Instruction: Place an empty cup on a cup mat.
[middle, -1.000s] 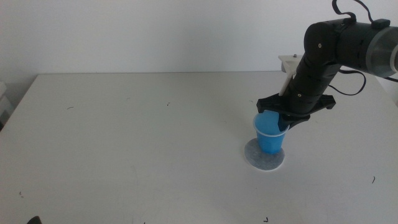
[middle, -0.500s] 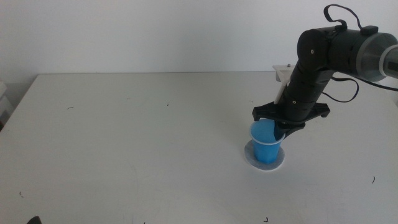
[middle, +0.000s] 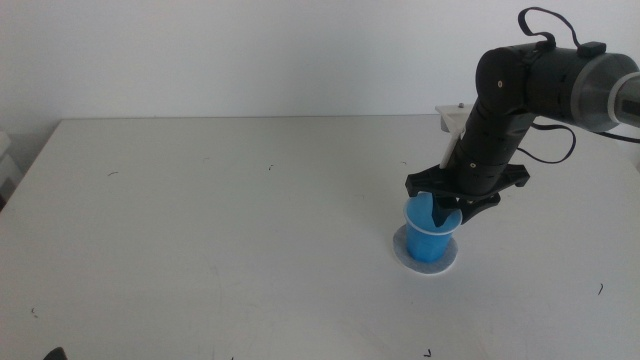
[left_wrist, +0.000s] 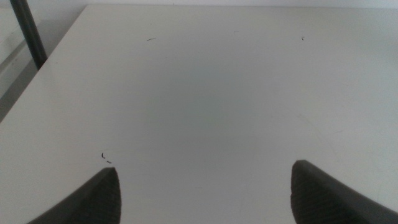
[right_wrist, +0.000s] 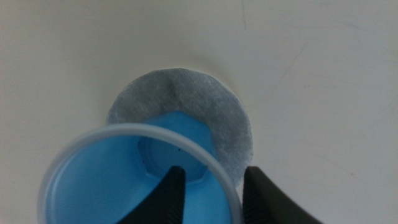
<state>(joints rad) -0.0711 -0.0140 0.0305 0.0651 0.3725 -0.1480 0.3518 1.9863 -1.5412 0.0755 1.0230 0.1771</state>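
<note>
One arm works here: the right gripper reaches in from the right side of the table and is letting go of the cup's rim, one jaw inside and one outside the wall. Upright and empty, this blue cup sits on the grey mat, whose edge peeks out around the cup's base. Left gripper hangs released over bare tabletop, jaws wide apart, well away from the cup.
</note>
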